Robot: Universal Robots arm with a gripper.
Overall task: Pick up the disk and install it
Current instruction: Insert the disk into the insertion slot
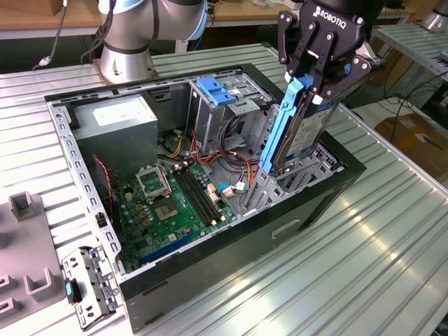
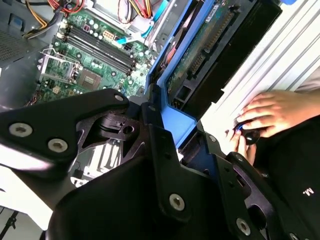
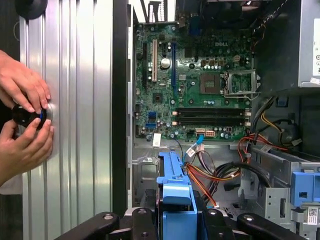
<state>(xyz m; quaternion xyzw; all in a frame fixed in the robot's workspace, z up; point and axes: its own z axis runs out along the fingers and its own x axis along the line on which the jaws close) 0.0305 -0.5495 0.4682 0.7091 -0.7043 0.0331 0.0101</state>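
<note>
Over the drive bay (image 1: 311, 171) of the open computer case (image 1: 210, 280), the fingers (image 1: 299, 61) grip the disk (image 1: 304, 133) on edge by its top; its lower end meets the bay.

Stands on the grey arm base (image 1: 126, 49) at the far side in the exterior view, reaches over with the wrist turned down, and clamps the gripper (image 1: 316, 85), black fingers (image 1: 290, 49) pressed on both flat faces, around the disk (image 1: 306, 131), held on edge.
</note>
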